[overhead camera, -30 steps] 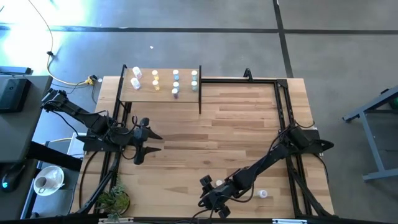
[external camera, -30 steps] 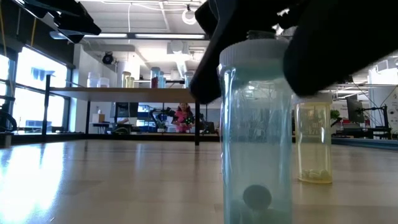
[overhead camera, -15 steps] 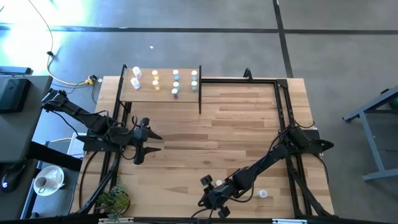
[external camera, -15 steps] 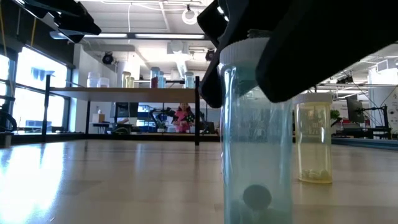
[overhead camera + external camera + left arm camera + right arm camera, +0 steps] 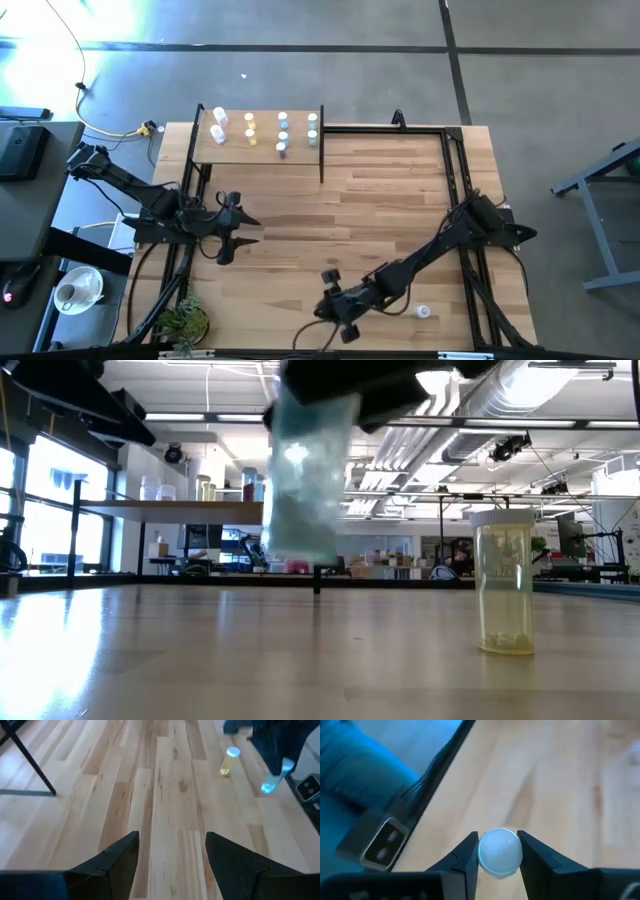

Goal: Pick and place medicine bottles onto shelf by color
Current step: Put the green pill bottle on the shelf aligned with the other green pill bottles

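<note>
Above table [image 5: 380,190] we find right gripper [image 5: 500,854] pinching blue bottle [image 5: 305,480] aloft; left gripper [image 5: 172,851] spread, idle.

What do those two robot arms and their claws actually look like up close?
Both arms are dark, nearly black, built from slim jointed segments with black cables trailing at their bases. The left gripper ends in two flat, wedge-shaped dark fingers. The right gripper has the same pair of angular dark fingers. No markings are visible on them.
</note>
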Available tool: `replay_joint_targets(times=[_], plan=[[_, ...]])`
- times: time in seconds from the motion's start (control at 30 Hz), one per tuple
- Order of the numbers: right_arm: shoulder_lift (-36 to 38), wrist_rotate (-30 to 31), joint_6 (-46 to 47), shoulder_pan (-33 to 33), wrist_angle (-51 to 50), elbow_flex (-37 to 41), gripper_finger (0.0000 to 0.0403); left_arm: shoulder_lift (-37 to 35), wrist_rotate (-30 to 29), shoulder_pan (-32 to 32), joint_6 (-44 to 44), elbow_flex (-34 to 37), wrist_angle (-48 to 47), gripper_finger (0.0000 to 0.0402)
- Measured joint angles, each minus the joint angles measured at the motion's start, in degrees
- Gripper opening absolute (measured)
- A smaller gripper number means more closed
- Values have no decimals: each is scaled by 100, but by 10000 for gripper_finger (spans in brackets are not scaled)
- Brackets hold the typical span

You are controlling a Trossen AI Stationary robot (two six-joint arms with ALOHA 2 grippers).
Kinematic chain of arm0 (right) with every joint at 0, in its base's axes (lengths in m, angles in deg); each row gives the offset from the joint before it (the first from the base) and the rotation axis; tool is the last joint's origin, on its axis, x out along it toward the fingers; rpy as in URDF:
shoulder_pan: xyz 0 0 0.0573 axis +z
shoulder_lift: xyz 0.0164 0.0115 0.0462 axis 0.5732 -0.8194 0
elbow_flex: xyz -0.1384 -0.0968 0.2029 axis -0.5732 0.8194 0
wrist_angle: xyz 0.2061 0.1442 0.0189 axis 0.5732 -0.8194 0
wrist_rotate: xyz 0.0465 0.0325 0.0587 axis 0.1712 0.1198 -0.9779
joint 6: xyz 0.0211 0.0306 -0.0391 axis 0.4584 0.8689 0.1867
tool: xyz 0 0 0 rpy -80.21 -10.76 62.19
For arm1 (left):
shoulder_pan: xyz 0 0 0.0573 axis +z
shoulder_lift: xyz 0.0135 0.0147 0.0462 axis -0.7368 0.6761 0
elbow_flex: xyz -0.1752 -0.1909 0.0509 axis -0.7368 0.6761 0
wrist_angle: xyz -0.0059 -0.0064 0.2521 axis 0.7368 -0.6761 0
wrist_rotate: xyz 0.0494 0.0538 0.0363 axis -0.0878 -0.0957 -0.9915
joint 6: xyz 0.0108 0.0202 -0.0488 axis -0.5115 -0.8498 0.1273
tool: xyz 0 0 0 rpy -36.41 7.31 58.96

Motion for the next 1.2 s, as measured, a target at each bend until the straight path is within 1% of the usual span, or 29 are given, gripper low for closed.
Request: replay_joint_targets(times=[0.13, 0.27, 0.57, 1.1, 1.2], plan=[[215, 106, -43, -307, 23, 0, 99, -2, -15, 2, -286, 15, 79, 220], [416, 132, -327, -695, 124, -1, 99, -2, 6, 2, -658, 15, 241, 220], [865, 126, -448, -1826, 238, -1, 99, -2, 46, 2, -1529, 15, 325, 220], [1671, 122, -466, -3724, 483, -12, 99, -2, 46, 4, -1584, 15, 323, 220], [1709, 121, -460, -4027, 333, -298, 99, -2, 46, 4, -1583, 15, 328, 220]])
